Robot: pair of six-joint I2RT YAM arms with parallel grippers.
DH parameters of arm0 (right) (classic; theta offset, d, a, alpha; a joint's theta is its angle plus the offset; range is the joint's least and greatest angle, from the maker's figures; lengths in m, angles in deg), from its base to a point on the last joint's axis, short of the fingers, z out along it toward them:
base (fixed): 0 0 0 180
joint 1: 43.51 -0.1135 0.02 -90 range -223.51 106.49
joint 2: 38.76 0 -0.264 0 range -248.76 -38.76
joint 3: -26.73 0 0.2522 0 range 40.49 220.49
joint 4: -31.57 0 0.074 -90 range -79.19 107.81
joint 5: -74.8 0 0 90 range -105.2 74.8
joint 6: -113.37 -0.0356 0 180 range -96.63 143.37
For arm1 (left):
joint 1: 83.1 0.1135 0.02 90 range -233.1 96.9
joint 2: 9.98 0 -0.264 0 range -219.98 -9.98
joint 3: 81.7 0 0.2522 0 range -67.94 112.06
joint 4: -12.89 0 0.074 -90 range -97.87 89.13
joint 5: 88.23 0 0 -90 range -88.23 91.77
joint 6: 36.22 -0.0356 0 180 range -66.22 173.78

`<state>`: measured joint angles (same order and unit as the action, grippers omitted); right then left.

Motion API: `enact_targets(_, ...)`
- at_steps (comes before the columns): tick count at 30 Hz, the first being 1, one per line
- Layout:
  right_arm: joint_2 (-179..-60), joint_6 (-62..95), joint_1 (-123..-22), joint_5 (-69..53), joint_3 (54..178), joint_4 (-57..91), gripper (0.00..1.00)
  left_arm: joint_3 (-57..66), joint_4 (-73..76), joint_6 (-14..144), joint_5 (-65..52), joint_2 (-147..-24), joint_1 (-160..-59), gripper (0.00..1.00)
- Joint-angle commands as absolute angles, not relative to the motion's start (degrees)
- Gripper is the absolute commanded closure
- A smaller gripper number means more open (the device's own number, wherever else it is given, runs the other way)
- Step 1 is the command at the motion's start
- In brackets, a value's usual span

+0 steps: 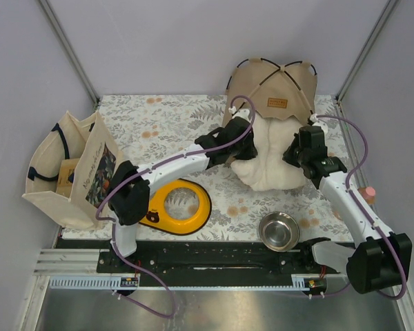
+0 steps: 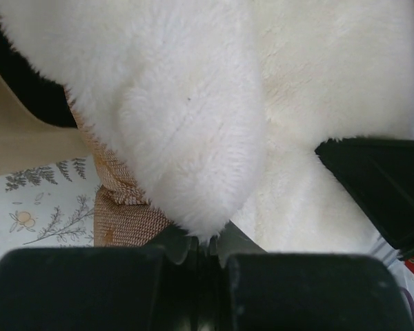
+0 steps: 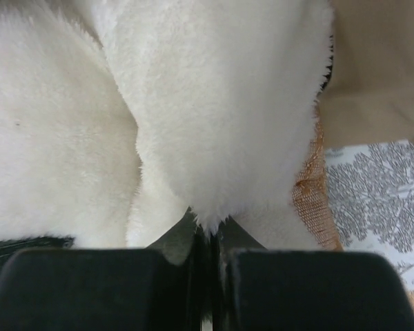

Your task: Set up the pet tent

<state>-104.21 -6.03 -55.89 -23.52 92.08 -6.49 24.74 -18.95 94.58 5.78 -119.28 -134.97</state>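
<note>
Left end effector, right end effector — both pinching white cushion, at pet tent mouth, bowl nearby

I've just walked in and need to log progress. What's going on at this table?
Both arms are on the white fluffy cushion. The left hand and the right hand are each shut on a fold of its edge, one on either side. The cushion lies at the front of the tan pet tent, which stands with its poles up at the back. The tote bag and metal bowl sit aside.
</note>
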Motion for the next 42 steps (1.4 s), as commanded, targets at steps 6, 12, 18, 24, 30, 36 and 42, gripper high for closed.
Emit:
enact_targets(6, -112.7, -4.4, -56.3, -21.2, 103.1, 0.1, 1.00, 34.4, -19.8, 95.7, 8.9, -125.9, -133.9, 1.00)
enact_targets(12, -121.0, -9.2, -56.3, -27.8, 106.4, -1.1, 1.00, 39.5, -19.4, 94.6, 11.3, -131.4, -131.4, 1.00)
enact_targets(18, -121.7, -11.1, -56.3, -29.6, 104.7, -4.3, 0.84, 33.0, -13.8, 94.6, 8.2, -127.8, -130.8, 0.56)
enact_targets(24, -112.3, -9.0, -56.2, -30.1, 101.8, -6.3, 0.25, 24.0, -10.5, 94.6, 7.2, -120.3, -130.7, 0.10)
enact_targets(30, -105.1, -5.5, -56.2, -30.8, 100.1, -10.1, 0.07, 18.6, -10.9, 92.9, 8.4, -113.5, -130.8, 0.01)
enact_targets(36, -98.0, -4.2, -56.1, -33.9, 93.7, -11.7, 0.01, 12.1, -11.6, 92.8, 9.0, -108.1, -130.9, 0.01)
enact_targets(42, -95.4, -4.8, -56.1, -36.7, 89.4, -11.8, 0.01, 6.8, -11.8, 94.0, 10.5, -106.0, -131.9, 0.01)
